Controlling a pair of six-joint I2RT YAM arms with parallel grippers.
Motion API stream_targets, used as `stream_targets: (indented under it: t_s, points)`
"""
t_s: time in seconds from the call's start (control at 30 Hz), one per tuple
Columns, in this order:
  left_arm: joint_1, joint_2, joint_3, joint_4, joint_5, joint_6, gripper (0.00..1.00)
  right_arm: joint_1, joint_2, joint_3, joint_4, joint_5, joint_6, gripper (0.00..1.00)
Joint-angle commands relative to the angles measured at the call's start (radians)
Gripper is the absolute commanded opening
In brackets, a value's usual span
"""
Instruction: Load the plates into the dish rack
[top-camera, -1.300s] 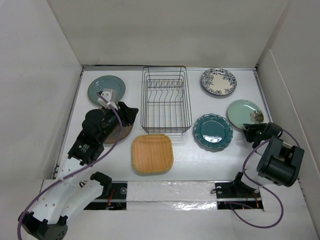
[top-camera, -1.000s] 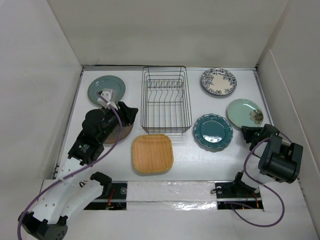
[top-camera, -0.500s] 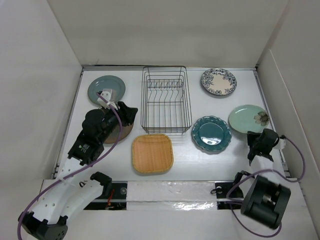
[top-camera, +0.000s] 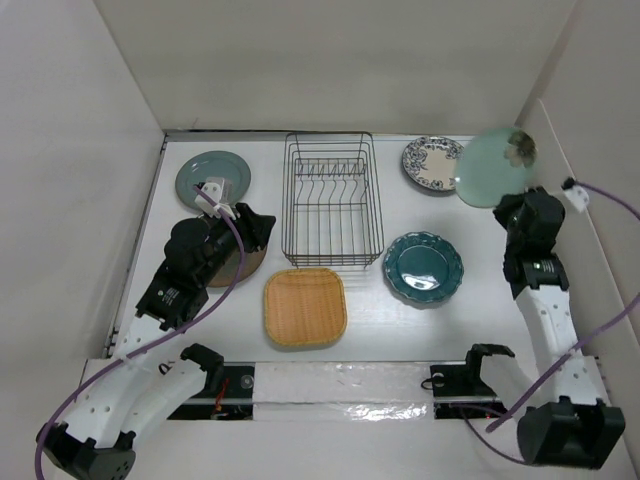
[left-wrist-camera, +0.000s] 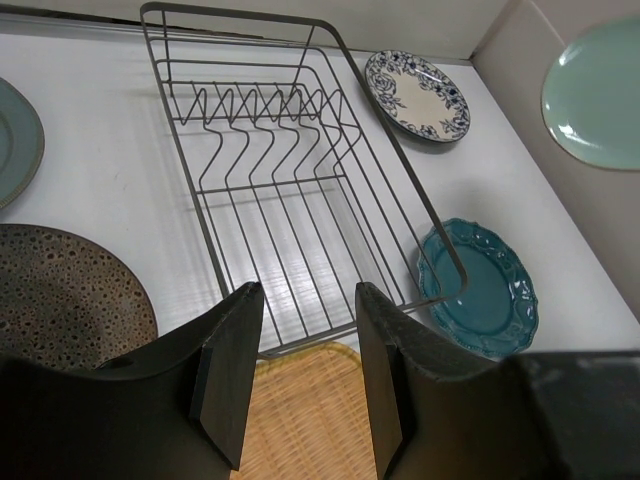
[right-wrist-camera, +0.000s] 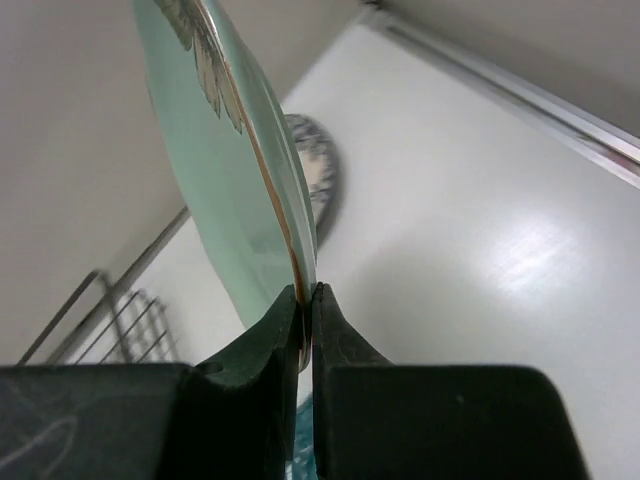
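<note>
Rack (top-camera: 332, 200) stands mid-table (top-camera: 400, 330), its back rim close to the rear wall. Left of the rack, the brown plate (left-wrist-camera: 60, 300) lies mostly hidden under my left arm, and the wrist view cuts it off. The grey plate (top-camera: 205, 172) is back-left of the rack, its near edge covered by a wrist connector. The orange plate (top-camera: 305, 306) is just in front of the rack and the teal plate (top-camera: 424, 266) front-right, both in full view. The mint plate (top-camera: 495, 167) is held in the air back-right of the rack, tilted and overlapping the floral plate (top-camera: 428, 163) from above. Right gripper (right-wrist-camera: 307, 312) pinches its lower rim. Left gripper (left-wrist-camera: 300, 375) is spread and holds nothing, by the rack's front-left corner. Hardly any bare table shows between the rack and the teal plate.
</note>
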Motion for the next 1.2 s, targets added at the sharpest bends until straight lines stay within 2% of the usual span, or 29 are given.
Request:
stream_targets:
  t_s: [0.0,0.03,0.13,0.27,0.3,0.47,0.5,0.6,0.63,0.73,0.8,1.03,1.17]
  points:
    - [-0.003,-0.004,0.017,0.035,-0.005,0.013,0.39,0.169,0.07,0.256,0.09,0.011,-0.133,0.0]
    - [-0.003,-0.009,0.02,0.032,-0.009,0.014,0.39,0.256,0.126,0.302,0.074,0.028,-0.169,0.0]
    - [-0.003,-0.016,0.023,0.027,-0.022,0.016,0.39,0.415,0.226,0.492,0.005,0.105,-0.226,0.0]
    - [-0.003,-0.013,0.02,0.018,-0.036,0.017,0.39,0.572,0.477,0.739,-0.103,0.202,-0.278,0.0]
    - [-0.003,-0.009,0.018,0.015,-0.043,0.016,0.4,0.595,0.524,0.843,-0.167,0.246,-0.283,0.0]
    - [-0.003,0.001,0.017,0.002,-0.085,0.01,0.37,0.698,0.742,1.089,-0.3,0.374,-0.306,0.0]
    - [-0.003,-0.001,0.015,0.002,-0.091,0.008,0.35,0.721,0.777,1.132,-0.359,0.428,-0.306,0.0]
    - [-0.003,-0.004,0.021,-0.004,-0.109,0.005,0.19,0.752,0.904,1.29,-0.473,0.527,-0.308,0.0]
    - [-0.003,-0.004,0.023,-0.008,-0.123,0.005,0.11,0.767,0.961,1.33,-0.504,0.554,-0.297,0.0]
    - [-0.003,-0.001,0.027,-0.015,-0.14,0.0,0.02,0.778,1.019,1.436,-0.573,0.622,-0.286,0.0]
    - [-0.003,0.005,0.034,-0.022,-0.149,0.0,0.03,0.79,1.059,1.482,-0.616,0.674,-0.277,0.0]
    - [-0.003,0.03,0.044,-0.045,-0.183,-0.006,0.22,0.79,1.109,1.482,-0.651,0.708,-0.262,0.0]
    - [-0.003,0.056,0.044,-0.065,-0.177,-0.006,0.25,0.79,1.15,1.517,-0.668,0.705,-0.262,0.0]
